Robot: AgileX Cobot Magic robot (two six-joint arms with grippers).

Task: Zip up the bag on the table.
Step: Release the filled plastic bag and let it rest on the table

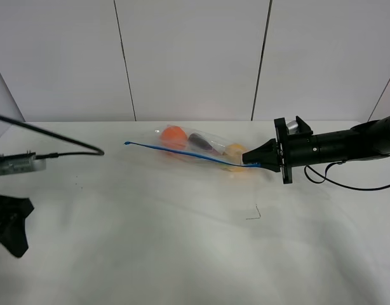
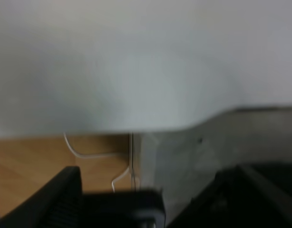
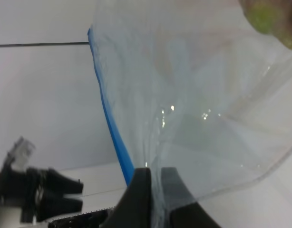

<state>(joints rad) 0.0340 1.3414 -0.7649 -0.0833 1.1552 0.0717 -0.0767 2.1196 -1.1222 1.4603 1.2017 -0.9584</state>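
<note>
Produce (image 1: 174, 135) in the bag (image 1: 182, 152) looks orange, purple, perhaps yellow.

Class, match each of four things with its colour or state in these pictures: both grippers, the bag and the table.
Things:
1. left gripper
2. right gripper
3. bag
4. table

Descriptions:
A. plain white
B. open, holding nothing
C. shut on the bag's end
D. clear and crinkly

Pairs: 1-B, 2-C, 3-D, 4-A
</note>
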